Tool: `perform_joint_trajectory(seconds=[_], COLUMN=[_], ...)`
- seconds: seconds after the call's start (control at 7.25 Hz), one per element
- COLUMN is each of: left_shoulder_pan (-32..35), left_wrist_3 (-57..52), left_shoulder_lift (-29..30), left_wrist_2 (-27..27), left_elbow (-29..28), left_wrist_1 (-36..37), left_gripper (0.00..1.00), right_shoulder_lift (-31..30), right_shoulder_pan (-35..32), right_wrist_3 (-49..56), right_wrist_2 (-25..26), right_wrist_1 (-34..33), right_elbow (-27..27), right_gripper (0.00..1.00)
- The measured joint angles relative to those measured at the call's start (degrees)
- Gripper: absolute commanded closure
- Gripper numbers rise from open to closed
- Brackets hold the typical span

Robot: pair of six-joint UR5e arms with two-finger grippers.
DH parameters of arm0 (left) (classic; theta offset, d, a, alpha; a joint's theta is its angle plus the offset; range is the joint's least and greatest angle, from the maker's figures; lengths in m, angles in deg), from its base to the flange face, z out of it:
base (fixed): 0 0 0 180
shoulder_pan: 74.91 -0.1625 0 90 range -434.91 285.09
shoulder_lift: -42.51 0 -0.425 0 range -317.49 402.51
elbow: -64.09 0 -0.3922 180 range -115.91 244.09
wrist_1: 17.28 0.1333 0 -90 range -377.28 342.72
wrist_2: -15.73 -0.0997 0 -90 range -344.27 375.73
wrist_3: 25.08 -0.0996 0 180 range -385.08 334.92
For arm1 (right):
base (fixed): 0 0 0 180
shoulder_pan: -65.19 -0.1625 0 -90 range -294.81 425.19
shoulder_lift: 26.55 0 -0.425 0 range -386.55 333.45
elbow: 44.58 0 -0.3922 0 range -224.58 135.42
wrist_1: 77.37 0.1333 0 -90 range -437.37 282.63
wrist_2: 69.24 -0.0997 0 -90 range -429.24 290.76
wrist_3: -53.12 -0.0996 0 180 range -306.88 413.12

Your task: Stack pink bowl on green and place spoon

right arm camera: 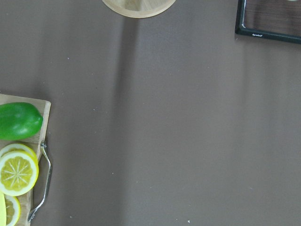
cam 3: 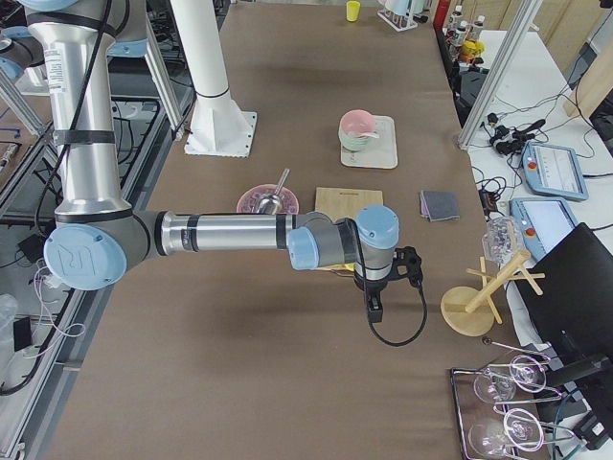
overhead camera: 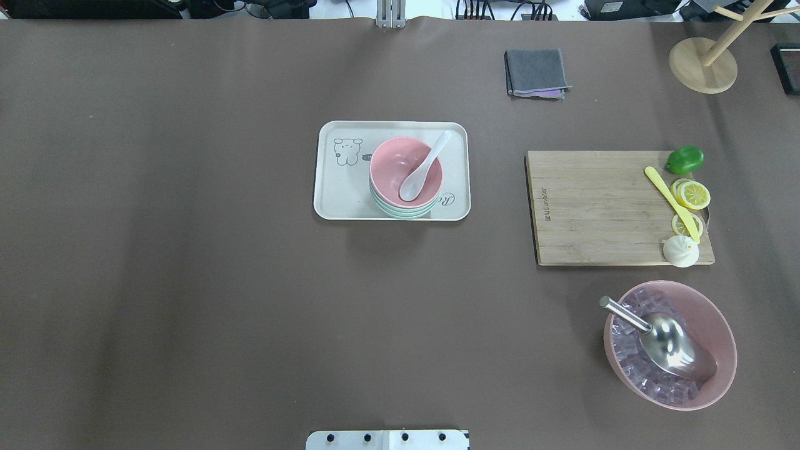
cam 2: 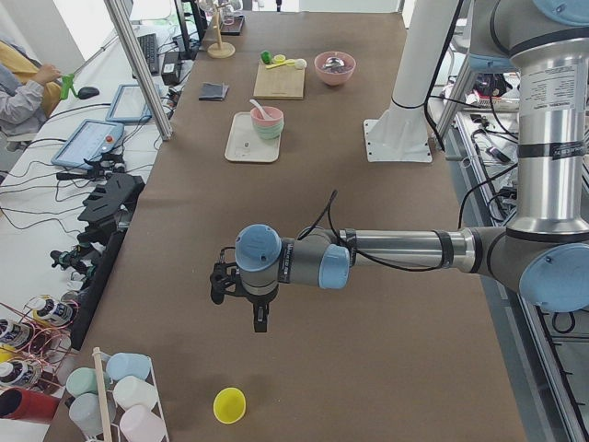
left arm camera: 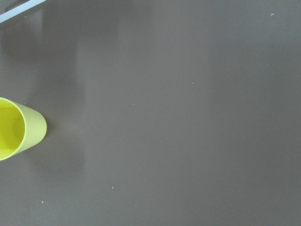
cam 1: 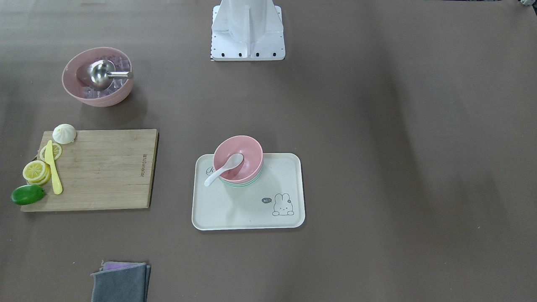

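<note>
The pink bowl (overhead camera: 400, 164) is stacked on the green bowl (overhead camera: 397, 214) and the spoon (overhead camera: 425, 167) is laid inside; seemingly nothing is left. For the left gripper (cam 2: 260, 320) and the right gripper (cam 3: 374, 310), it cannot be told whether they are spread.

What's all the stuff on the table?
pink bowl: one, pink, stacked on green bowl
green bowl: at least one, green, on tray
spoon: one, white, in pink bowl
tray: one, cream, mid-table
board: one, wooden, robot's right
lemon slices: several, yellow, on board
lime: one, green, board's corner
knife: one, yellow, on board
bun: one, white, on board
big bowl: one, pink, holding ice and steel scoop
cloth: one, grey, far edge
stand: one, wooden, far corner
cup: one, yellow, left end
left gripper: one, black, near cup
right gripper: one, black, near stand
</note>
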Motion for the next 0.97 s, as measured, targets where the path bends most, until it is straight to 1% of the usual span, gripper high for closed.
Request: perform_joint_trajectory(seconds=[0.14, 0.28, 0.55, 0.97], left_shoulder_pan=[0.0, -0.1, -0.1, -0.2], left_wrist_3=[3.6, 4.2, 2.7, 2.4], left_shoulder_lift=[-1.7, -3.2, -4.3, -4.4], left_wrist_2=[-1.1, -1.8, -3.0, -3.5], left_elbow=[2.8, 4.1, 4.4, 3.9], left_wrist_1=[0.0, -0.2, -0.9, -1.5], left_gripper=[0.02, 0.02, 0.02, 0.02], right_shoulder_lift=[0.0, 0.0, 0.1, 0.1], right_shoulder_pan=[0.0, 0.0, 0.0, 0.2], right_wrist_3=[0.0, 0.0, -0.2, -1.7], right_wrist_2=[-0.3, -0.5, -0.6, -1.5], right_wrist_1=[0.0, 0.0, 0.0, 0.2], right_elbow=[0.1, 0.1, 0.1, -0.1], right_gripper=[0.00, 0.00, 0.00, 0.00])
